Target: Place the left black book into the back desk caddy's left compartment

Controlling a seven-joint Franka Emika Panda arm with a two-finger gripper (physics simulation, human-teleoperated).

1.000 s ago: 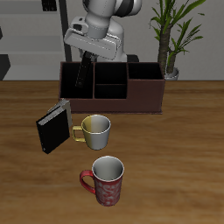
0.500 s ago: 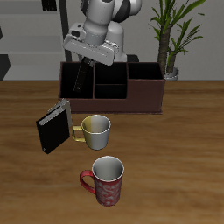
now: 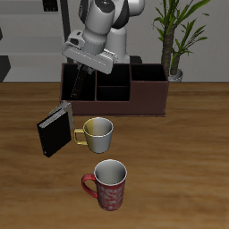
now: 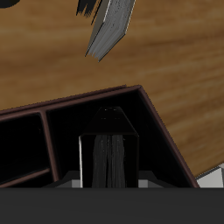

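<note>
My gripper (image 3: 82, 68) is shut on the left black book (image 3: 79, 83), a thin dark volume hanging tilted with its lower end inside the back desk caddy (image 3: 148, 105). The caddy is a low reddish-brown box with black bays. The book hangs in the left compartment (image 3: 70, 88), the end bay. In the wrist view the book (image 4: 108, 162) is seen edge-on over that black-lined compartment (image 4: 83, 122), its walls close on both sides. My gripper (image 4: 108, 179) is a dark band in front of the book there.
A second black book (image 3: 54, 131) stands on the table before the caddy, also seen from the wrist (image 4: 111, 26). Beside it sits a pale mug with a yellow handle (image 3: 98, 132); a red patterned mug (image 3: 109, 184) is nearer the front edge. A potted plant (image 3: 175, 40) stands behind the caddy.
The arm has leaned over and carried the held book sideways from near the partition toward the caddy's end wall, tilting it more and sinking it slightly lower.
</note>
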